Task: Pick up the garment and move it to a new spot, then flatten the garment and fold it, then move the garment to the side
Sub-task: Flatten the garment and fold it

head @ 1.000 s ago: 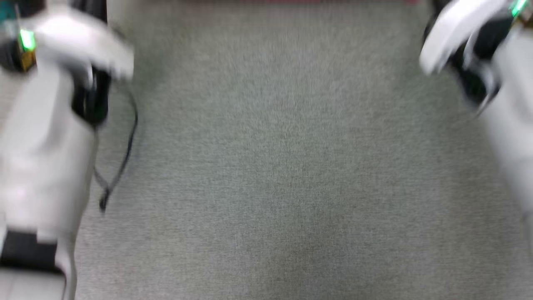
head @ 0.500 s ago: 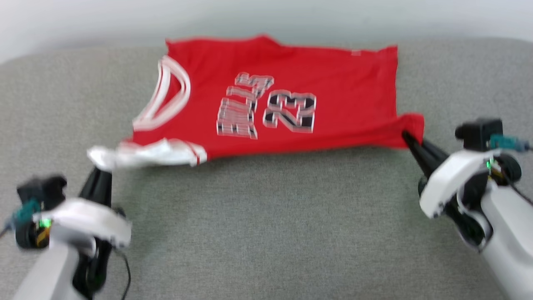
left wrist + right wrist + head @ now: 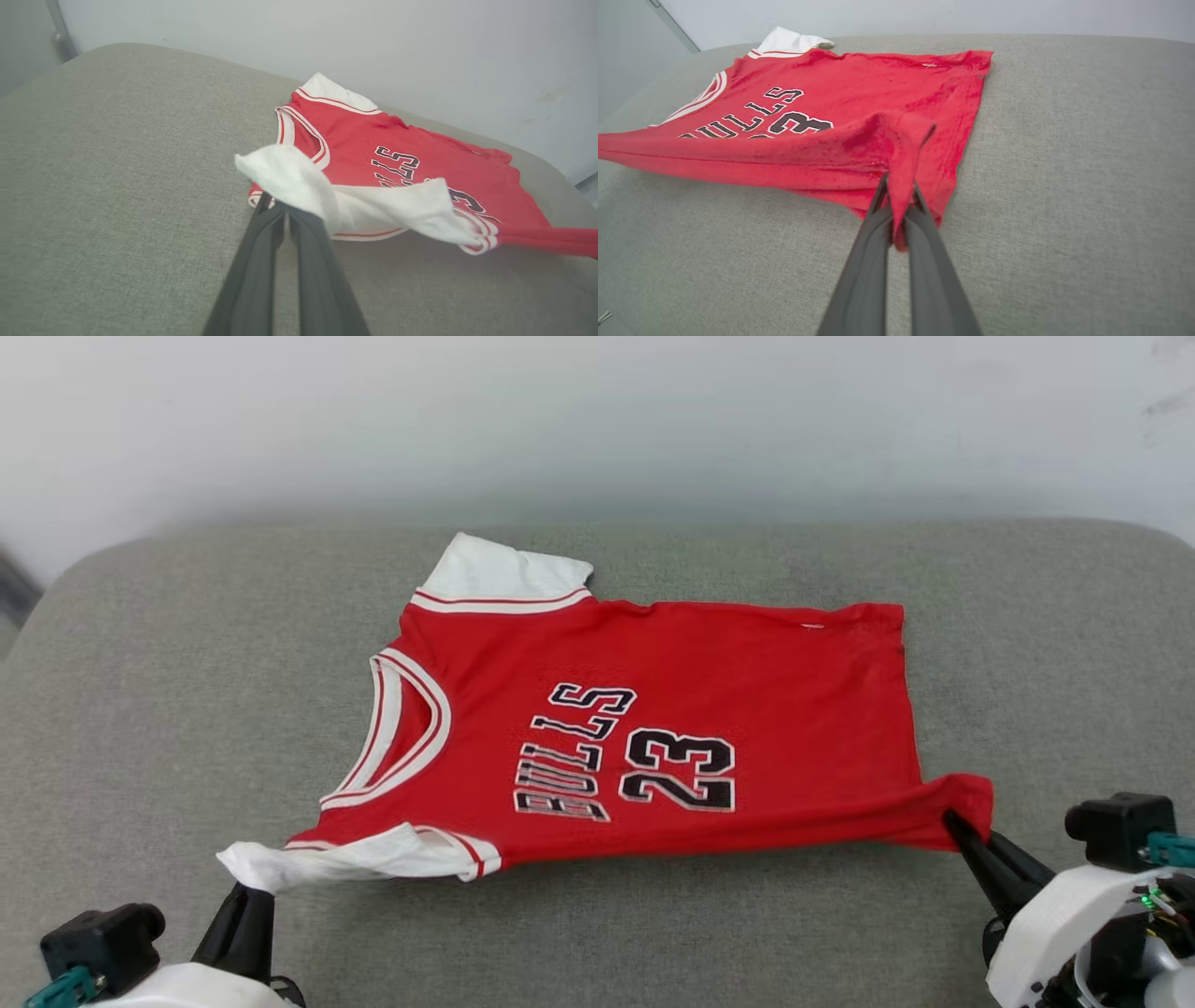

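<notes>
Red jersey (image 3: 728,691): spread chest-up on the middle of the cushion, collar toward the robot's left, near edge lifted.
Left gripper (image 3: 248,894): jaws clamped together on the white near sleeve (image 3: 327,861).
Right gripper (image 3: 954,821): jaws pinched on the near hem corner (image 3: 966,801).
Far sleeve (image 3: 499,574): flat, pointing toward the wall.
Surroundings: grey upholstered cushion (image 3: 140,691); pale wall (image 3: 597,420) behind.
In the way: in the left wrist view the held sleeve covers part of the chest number.

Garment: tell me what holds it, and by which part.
Both grippers hold the garment. The left gripper is shut on the near white sleeve; the right gripper on the near red hem corner.
</notes>
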### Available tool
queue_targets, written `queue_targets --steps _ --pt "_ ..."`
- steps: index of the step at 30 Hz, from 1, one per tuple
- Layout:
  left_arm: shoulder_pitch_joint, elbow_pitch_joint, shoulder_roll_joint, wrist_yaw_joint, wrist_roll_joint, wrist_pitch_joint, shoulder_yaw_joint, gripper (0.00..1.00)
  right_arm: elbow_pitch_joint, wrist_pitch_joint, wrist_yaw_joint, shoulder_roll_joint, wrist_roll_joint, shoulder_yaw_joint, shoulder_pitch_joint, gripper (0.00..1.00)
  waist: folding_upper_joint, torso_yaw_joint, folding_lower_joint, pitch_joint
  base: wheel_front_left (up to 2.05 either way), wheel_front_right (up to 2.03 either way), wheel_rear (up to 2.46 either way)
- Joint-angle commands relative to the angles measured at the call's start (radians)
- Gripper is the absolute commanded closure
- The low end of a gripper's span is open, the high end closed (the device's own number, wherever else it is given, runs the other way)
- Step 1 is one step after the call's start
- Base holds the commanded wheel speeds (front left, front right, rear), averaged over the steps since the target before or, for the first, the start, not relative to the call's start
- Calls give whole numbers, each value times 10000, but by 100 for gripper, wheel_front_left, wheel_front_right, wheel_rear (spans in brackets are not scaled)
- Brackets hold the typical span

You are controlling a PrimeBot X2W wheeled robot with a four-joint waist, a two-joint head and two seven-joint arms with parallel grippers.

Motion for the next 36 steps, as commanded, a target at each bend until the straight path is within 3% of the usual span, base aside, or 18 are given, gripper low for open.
queue_targets --steps 1,5,10,20,30,35,36 --pt "165 -404 172 197 112 96 88 100 -451 226 -18 178 -192 -350 345 100 -1 50 4 -67 0 0 0" --pt "107 -1014 313 381 191 344 31 100 -1277 838 -16 585 -600 -931 827 100 -1 55 4 -31 0 0 0" --pt "-818 -633 240 61 202 450 -142 100 -1510 1386 -17 995 -975 -1277 628 100 -1 1 4 335 0 0 0" --pt "-3281 1811 -290 -1047 70 351 -555 100 -628 1370 -15 1251 -1323 -1058 -644 100 -1 -192 4 1683 0 0 0" --pt "-5164 4350 -738 -2111 24 133 -871 100 834 1047 -15 1383 -1549 -723 -1814 100 -1 -287 4 2433 0 0 0" --pt "-5798 5671 -1017 -2610 -253 505 -1109 100 1628 773 -17 1473 -1622 -561 -2197 100 -1 -314 4 2572 0 0 0" --pt "-5902 5889 -1045 -2696 -325 621 -1153 97 1778 707 -17 1506 -1596 -501 -2273 91 -1 -333 4 2571 0 0 0"
